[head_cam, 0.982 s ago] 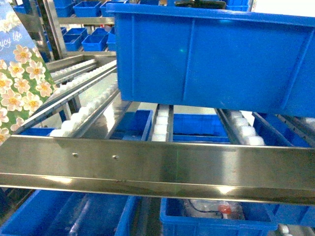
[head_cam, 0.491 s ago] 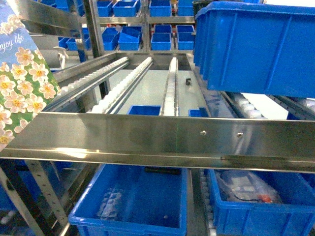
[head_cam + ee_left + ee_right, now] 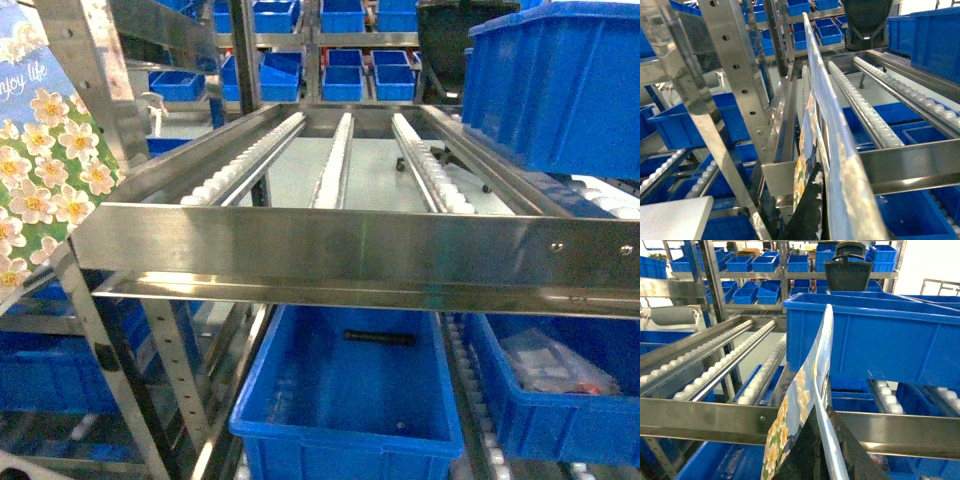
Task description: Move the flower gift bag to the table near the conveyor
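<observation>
1. The head view is swinging across the conveyor (image 3: 340, 250). A second ago the large blue bin (image 3: 560, 90) was filling the upper middle of the view; it is now sitting at the right edge. The empty roller tracks are now occupying the centre.
2. The flower gift bag (image 3: 45, 170) is keeping its place at the left edge of the head view throughout. Judgement: the bag is travelling with the robot, and the carry phase is under way, not the set-down.
3. Only a corner of the table is showing, in the left wrist view, so the placing step is judged not yet begun.
4. Left gripper (image 3: 815, 202): one dark finger is showing, pressed against the printed face. The bag is standing edge-on, rising up and away from the fingers. The second finger is hidden behind the panel. The grip is judged closed on the bag.
5. Right gripper (image 3: 822, 440): two dark fingers are pinching a flower-printed panel (image 3: 807, 390) between them, no gap showing. The panel is rising straight up from the fingertips, the blue bin lying beyond it.
6. Whether both grippers are holding the same bag cannot be told from these views.
7. In both wrist views the conveyor rail is lying beyond the fingers, apart from the bag.
</observation>
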{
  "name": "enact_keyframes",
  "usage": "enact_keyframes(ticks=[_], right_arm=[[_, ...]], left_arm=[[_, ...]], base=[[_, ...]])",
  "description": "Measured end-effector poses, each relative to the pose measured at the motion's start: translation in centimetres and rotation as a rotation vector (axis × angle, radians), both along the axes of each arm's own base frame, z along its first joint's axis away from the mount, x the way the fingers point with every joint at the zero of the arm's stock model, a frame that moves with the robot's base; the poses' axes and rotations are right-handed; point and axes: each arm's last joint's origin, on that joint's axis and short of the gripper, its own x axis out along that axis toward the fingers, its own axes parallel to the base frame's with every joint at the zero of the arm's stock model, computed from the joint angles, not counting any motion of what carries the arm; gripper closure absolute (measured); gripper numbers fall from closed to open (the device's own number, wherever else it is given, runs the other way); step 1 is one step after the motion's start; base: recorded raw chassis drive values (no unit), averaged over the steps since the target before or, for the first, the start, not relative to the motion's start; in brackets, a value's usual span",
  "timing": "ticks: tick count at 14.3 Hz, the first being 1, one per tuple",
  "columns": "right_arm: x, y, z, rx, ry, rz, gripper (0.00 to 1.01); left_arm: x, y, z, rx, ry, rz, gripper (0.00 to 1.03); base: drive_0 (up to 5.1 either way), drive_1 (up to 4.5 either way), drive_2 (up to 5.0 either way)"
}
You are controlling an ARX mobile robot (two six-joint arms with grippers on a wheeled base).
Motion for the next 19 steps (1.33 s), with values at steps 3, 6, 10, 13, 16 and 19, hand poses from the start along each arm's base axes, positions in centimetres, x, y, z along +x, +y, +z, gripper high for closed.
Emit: enact_keyframes(ticks=[3,6,10,13,16,19], right_arm=[[0.00,0.00,-0.01,0.000,0.000,0.000,0.99],[-0.01,0.00,0.00,0.000,-0.001,0.000,0.99],[0.00,0.00,-0.04,0.001,0.003,0.000,0.99],[0.00,0.00,-0.01,0.000,0.000,0.000,0.99],[0.00,0.00,-0.03,0.001,0.002,0.000,0.99],[0.00,0.00,-0.03,0.001,0.002,0.000,0.99]], left_arm=[[-0.01,0.00,-0.03,0.001,0.004,0.000,1.01],[-0.01,0.00,-0.02,0.001,0.002,0.000,1.01],[-0.01,0.00,-0.03,0.001,0.003,0.000,1.01],[-0.01,0.00,-0.01,0.001,0.001,0.000,1.01],[-0.01,0.01,-0.02,0.001,0.002,0.000,1.01],[-0.01,0.00,-0.01,0.000,0.001,0.000,1.01]], base=[[-4.6,0.82,3.9],[-4.6,0.78,3.9],[-4.6,0.72,3.9],[-4.4,0.36,4.2],[-4.4,0.33,4.2],[-4.6,0.38,4.0]])
